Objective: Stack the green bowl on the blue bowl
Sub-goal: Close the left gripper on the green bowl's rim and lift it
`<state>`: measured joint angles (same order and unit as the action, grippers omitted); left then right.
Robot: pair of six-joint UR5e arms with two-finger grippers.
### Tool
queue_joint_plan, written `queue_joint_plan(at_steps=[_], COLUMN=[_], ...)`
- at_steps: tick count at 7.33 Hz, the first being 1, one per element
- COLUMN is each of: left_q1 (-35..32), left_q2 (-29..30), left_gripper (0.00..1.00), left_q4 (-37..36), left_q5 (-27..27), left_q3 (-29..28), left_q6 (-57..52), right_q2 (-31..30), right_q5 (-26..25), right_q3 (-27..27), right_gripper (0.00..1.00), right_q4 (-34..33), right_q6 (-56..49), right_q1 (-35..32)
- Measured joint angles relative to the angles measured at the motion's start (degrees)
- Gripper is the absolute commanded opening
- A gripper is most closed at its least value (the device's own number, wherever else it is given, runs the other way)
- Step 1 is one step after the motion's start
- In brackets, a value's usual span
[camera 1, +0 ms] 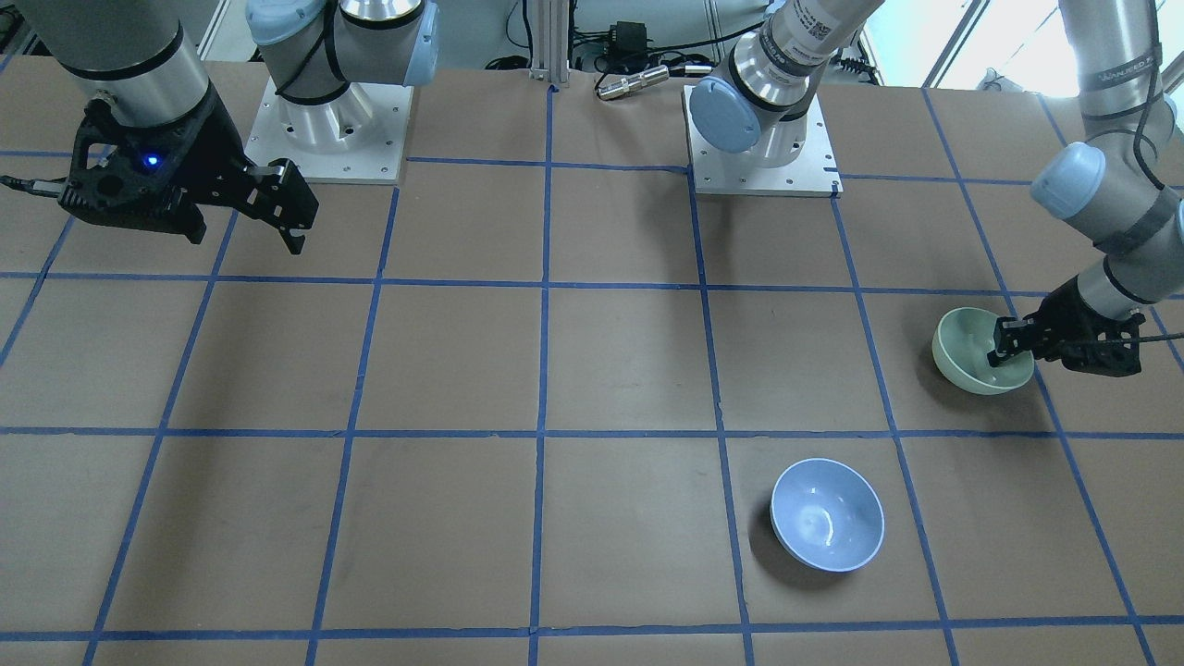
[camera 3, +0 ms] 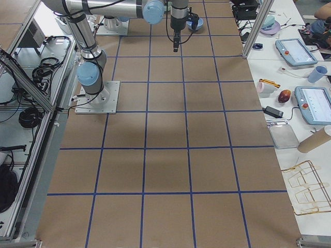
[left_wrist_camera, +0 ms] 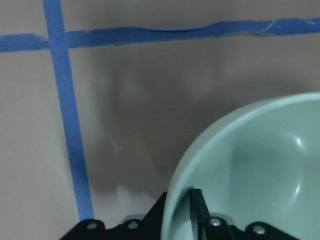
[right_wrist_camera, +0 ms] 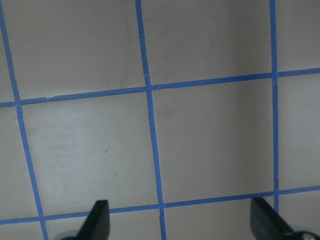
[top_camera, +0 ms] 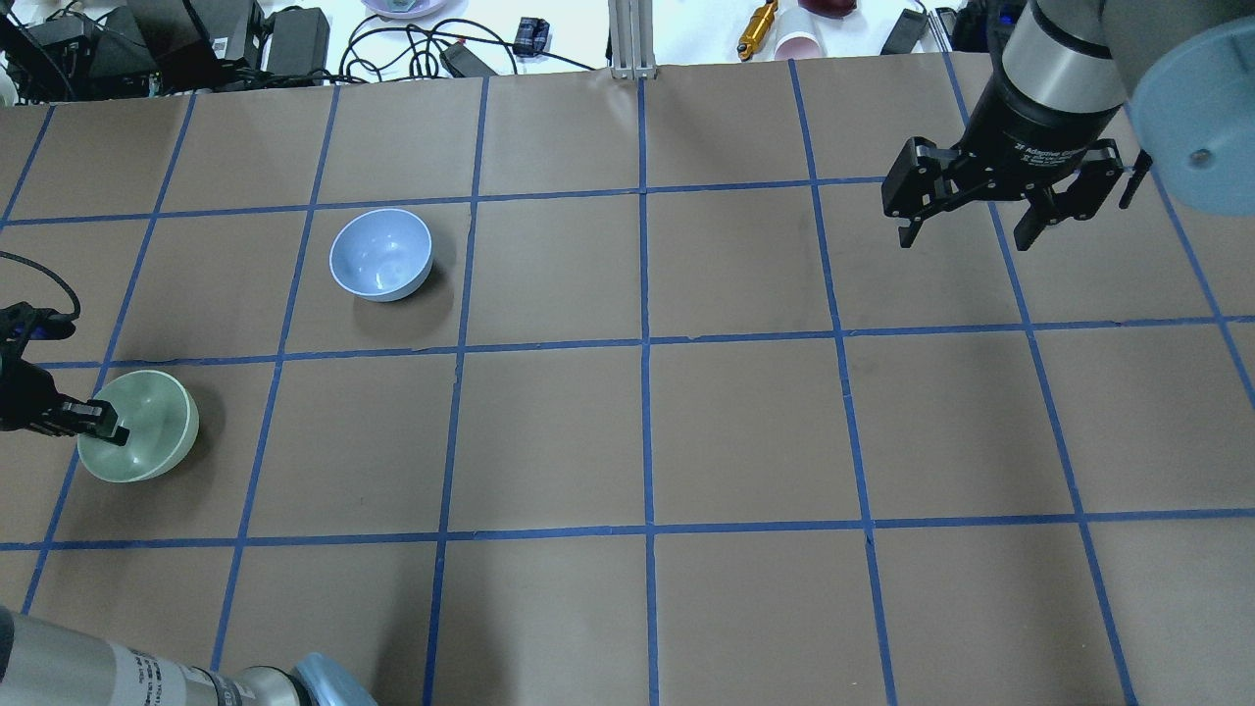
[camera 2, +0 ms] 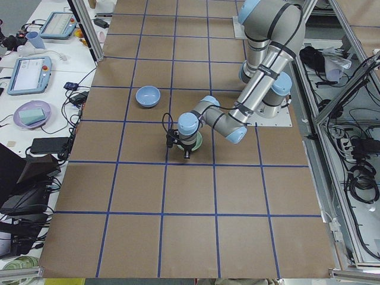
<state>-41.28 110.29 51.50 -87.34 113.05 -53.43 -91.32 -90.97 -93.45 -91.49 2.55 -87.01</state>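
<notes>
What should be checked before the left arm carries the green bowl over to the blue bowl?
1. Hold of the left gripper on the rim of the green bowl: ok, one finger inside the wall and one outside, in the left wrist view.
2. Level of the green bowl: ok, it sits level on the table.
3. The blue bowl upright and empty: ok.
4. Stretch between the bowls free: ok, only bare table shows there.
5. The right gripper out of the way: ok, open, over the other half of the table.
6. Grip firm enough for a lift: cannot tell.
</notes>
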Motion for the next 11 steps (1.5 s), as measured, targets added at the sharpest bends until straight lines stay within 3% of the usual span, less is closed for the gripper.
queue_joint_plan(at_steps=[6, 11], left_q1=[0.09, 0.01], left_q2=[-0.54, -1.86], left_gripper=[0.08, 0.08], left_q4=[1.7, 11.94], left_q5=[0.52, 3.39], left_q3=[-0.26, -5.79], left_q6=[0.07, 0.1], right_q2=[0.0, 0.0], right_q5=[0.04, 0.0], right_q3=[0.02, 0.01], right_gripper=[1.0, 1.0], right_q4=[0.0, 0.0], right_q6=[0.0, 0.0], right_q1=[0.0, 0.0])
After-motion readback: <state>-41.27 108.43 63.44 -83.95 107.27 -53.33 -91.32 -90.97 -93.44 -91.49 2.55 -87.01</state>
